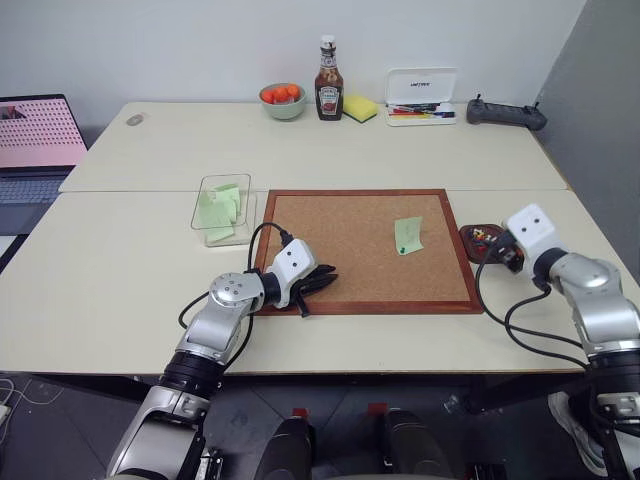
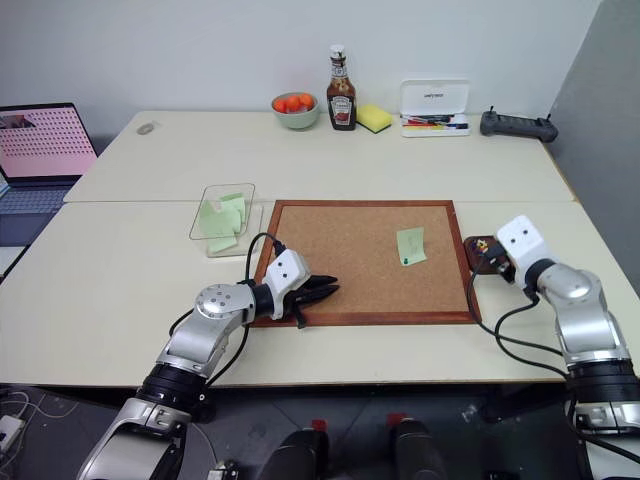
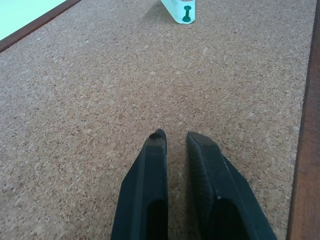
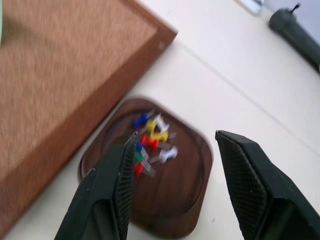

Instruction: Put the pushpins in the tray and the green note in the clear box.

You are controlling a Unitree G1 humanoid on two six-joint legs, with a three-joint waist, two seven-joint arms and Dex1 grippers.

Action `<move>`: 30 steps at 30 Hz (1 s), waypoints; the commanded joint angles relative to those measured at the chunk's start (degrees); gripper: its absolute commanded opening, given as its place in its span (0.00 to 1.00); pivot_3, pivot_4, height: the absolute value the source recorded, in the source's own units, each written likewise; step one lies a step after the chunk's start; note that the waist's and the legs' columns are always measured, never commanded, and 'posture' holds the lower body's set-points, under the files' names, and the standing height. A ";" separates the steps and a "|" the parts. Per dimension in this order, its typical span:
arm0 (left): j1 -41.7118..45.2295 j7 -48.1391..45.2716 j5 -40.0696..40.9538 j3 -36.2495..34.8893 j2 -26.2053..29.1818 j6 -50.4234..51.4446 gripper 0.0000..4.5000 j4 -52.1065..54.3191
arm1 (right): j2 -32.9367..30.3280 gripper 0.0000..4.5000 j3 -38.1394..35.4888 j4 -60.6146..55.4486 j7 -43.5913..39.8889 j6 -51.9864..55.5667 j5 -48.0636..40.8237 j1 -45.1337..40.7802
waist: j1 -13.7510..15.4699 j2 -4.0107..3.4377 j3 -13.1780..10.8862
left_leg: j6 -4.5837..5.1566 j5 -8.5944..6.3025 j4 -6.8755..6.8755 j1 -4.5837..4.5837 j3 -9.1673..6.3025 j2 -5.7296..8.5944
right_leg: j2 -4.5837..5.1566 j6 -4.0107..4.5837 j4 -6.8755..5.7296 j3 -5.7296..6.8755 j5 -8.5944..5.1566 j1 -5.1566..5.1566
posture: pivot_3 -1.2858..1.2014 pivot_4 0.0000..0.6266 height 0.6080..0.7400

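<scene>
right end effector (image 4: pixel 172 150) is hanging over the tray (image 4: pixel 192 195) with its fingers spread wide and nothing between them. tray sits on the desk (image 1: pixel 120 270) just off the right edge of the corkboard (image 1: pixel 350 250), and there's a little pile of pins (image 4: pixel 152 137) in it: blue, yellow, white, red, a bit of green. can't pick out which of those are the task's own, they're too small and smeared.

left end effector (image 1: pixel 322 283) is low over the near left corner of the corkboard, fingers nearly together with just a thin gap, holding nothing. can't tell if the tips actually touch the cork.

green note (image 1: pixel 407 236) is on the corkboard, towards its right edge, a bit curled, with a dark green pin (image 3: pixel 186 13) stuck through its lower part.

clear box (image 1: pixel 222 209) sits on the desk right beside the corkboard's far left corner, with pale green slips (image 1: pixel 218 212) inside.

along the desk's far edge: a bowl (image 1: pixel 283 101) of orange stuff, ketchup bottle (image 1: pixel 328 80), yellow sponge (image 1: pixel 360 108), open white pen case (image 1: pixel 421 97) and a dark controller (image 1: pixel 508 115). laptop (image 1: pixel 35 140) off the left edge.
</scene>
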State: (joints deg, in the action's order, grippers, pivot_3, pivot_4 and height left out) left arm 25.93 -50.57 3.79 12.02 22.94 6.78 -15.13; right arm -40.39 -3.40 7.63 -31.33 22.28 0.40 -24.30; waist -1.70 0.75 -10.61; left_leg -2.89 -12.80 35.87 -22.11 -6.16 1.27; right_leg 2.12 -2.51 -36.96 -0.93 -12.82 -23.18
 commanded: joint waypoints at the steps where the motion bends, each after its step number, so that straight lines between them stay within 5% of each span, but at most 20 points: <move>1: -0.60 -0.09 -1.69 1.72 0.04 0.45 0.16 -1.61 | 0.25 0.59 -2.18 -2.81 -1.28 2.10 -2.83 -1.28 | 0.00 0.00 0.00 | 0.00 0.00 -0.01 -0.01 0.00 0.00 | 0.00 0.00 0.01 -0.01 0.00 0.00 | 0.52 0.24 1.00; 14: -0.86 0.00 -1.66 1.65 0.15 0.76 0.16 -1.21 | 7.59 0.59 4.71 -14.88 -9.90 10.23 -13.21 3.14 | -0.01 0.00 0.00 | 0.00 0.00 -0.02 -0.01 -0.05 -0.01 | 0.00 -0.01 0.00 0.02 0.01 -0.01 | 0.52 0.24 1.00; 30: -1.70 0.21 -1.51 1.56 0.27 1.30 0.16 0.00 | 17.76 0.55 8.50 -0.88 -2.92 1.89 -7.71 -3.26 | -0.06 0.00 0.00 | 0.00 0.00 -0.04 0.00 -0.05 -0.01 | 0.00 -0.01 0.00 0.03 0.01 -0.03 | 0.52 0.24 1.00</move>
State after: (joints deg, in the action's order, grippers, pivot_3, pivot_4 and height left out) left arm 25.57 -50.20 3.80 12.00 22.87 6.98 -14.52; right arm -22.75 5.72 6.65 -34.82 26.48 -7.81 -26.05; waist -1.76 0.75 -10.61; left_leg -2.89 -12.80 35.83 -22.12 -6.22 1.26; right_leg 2.11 -2.52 -36.96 -0.90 -12.81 -23.21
